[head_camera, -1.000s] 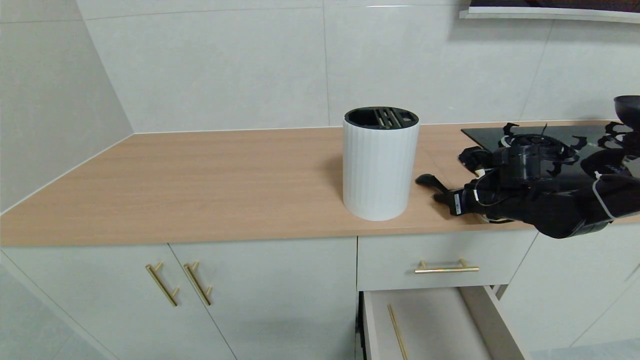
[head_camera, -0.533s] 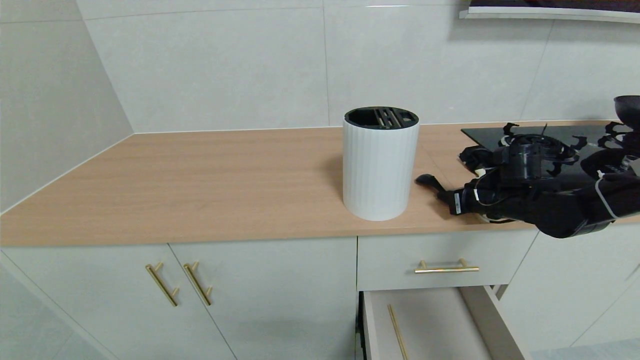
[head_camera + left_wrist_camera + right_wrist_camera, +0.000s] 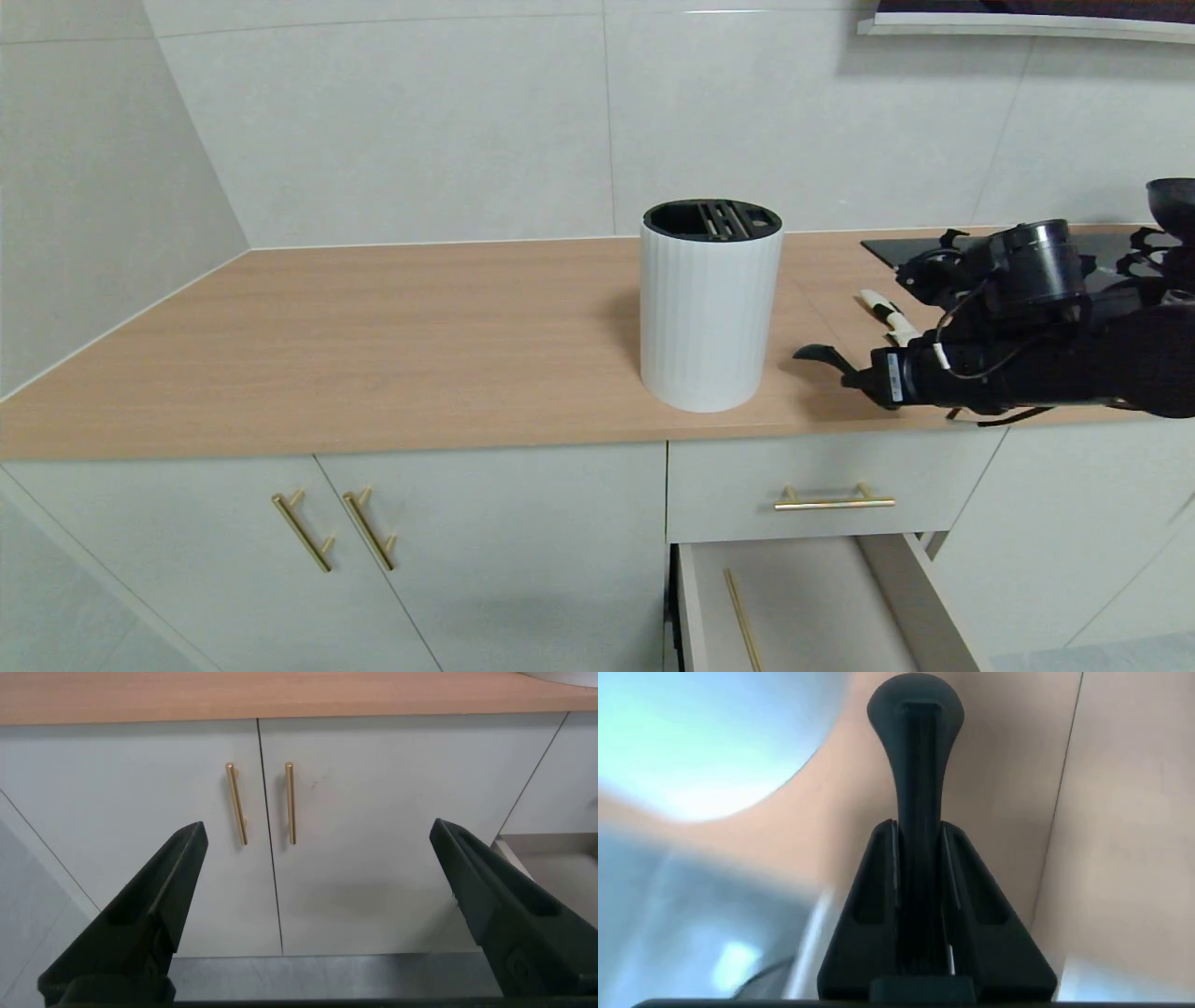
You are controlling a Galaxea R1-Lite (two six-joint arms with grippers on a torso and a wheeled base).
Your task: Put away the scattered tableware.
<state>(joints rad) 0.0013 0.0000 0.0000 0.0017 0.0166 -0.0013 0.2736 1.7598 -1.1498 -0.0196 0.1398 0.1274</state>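
While right end effector (image 3: 851, 376) clamps black handle (image 3: 913, 728) beside holder (image 3: 710, 317), left wrist view shows left end effector (image 3: 316, 833) gaping.

One counter (image 3: 373, 345) carried one white ribbed holder (image 3: 709, 317); the slots in its black top were too small to count surely. Two loose utensils were there: one white-handled utensil (image 3: 887, 315) and one black-handled utensil (image 3: 820, 356). One hob (image 3: 901, 248) sat at the counter's far end. Below were two cupboard doors (image 3: 187, 560), each with one gold bar handle (image 3: 301, 530), and two drawers: one shut drawer (image 3: 738, 485) with one gold handle of its own (image 3: 834, 500), and one open drawer (image 3: 812, 588) holding one thin gold stick (image 3: 742, 616). That made three gold handles in all.
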